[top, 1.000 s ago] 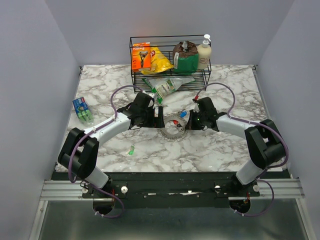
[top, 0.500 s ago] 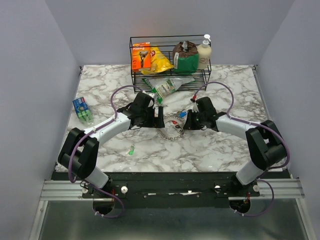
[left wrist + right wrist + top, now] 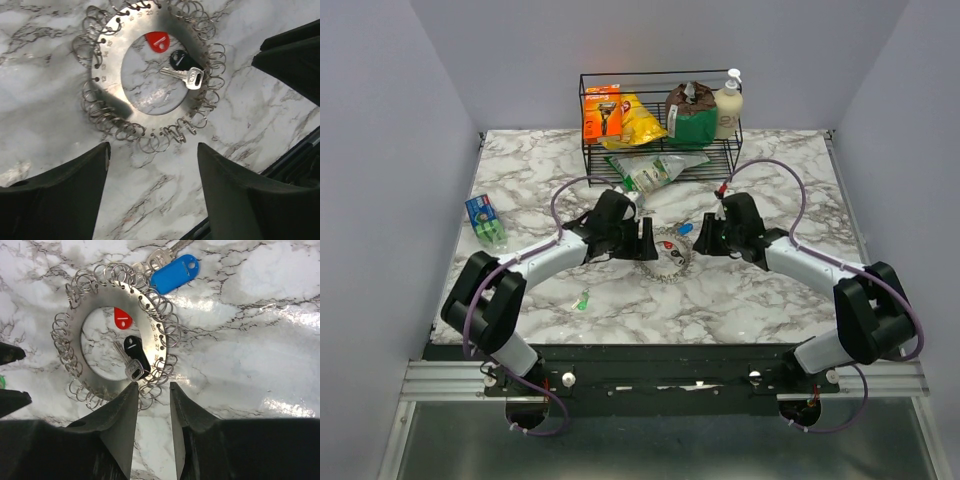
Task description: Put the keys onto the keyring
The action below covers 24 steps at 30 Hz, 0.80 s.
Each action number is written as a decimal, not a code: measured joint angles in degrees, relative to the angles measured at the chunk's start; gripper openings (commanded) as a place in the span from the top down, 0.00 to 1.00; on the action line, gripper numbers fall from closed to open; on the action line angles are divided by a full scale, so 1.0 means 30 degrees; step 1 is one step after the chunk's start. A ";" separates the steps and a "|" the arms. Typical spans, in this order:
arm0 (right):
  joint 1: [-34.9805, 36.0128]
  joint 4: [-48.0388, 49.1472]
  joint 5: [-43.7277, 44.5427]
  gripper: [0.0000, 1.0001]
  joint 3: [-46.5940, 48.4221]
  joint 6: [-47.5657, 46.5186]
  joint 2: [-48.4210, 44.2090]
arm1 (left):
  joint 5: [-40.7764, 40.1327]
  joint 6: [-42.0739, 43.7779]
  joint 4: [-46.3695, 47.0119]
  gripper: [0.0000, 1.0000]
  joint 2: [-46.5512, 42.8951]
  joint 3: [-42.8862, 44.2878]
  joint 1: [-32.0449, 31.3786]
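Observation:
The keyring (image 3: pixel 670 264) is a flat silver ring disc fringed with many small split rings. It lies on the marble between my grippers and also shows in the left wrist view (image 3: pixel 109 75) and the right wrist view (image 3: pixel 75 335). A silver key (image 3: pixel 131 368) with a black tag and a red tag (image 3: pixel 122 318) lie inside it. A key with a blue tag (image 3: pixel 175 273) lies at its far edge. A green-headed key (image 3: pixel 583 300) lies alone at the near left. My left gripper (image 3: pixel 152 150) is wide open just short of the ring. My right gripper (image 3: pixel 152 386) is narrowly open and empty, with its tips over the ring's split rings.
A black wire rack (image 3: pixel 660 150) with packets and a bottle stands at the back. A clear packet (image 3: pixel 655 170) lies in front of it. A blue-green box (image 3: pixel 483 222) lies at the left.
My left gripper has moved a little to the right, closer to the ring. My right arm has shifted right and back. The ring has barely moved.

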 measured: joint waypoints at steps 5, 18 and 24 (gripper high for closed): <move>0.0000 0.0000 0.0160 0.59 -0.0044 0.0036 0.0219 | 0.0430 -0.0393 0.0823 0.60 0.1443 0.0291 -0.0882; 0.0007 -0.0080 -0.1435 1.00 0.3024 -0.0699 0.2798 | 0.0488 -0.0845 0.2244 0.92 0.4473 0.1559 -0.1552; 0.0175 -0.0124 -0.2397 1.00 0.4750 -0.1100 0.5202 | 0.0488 -0.0991 0.2557 0.97 0.5377 0.1588 -0.1683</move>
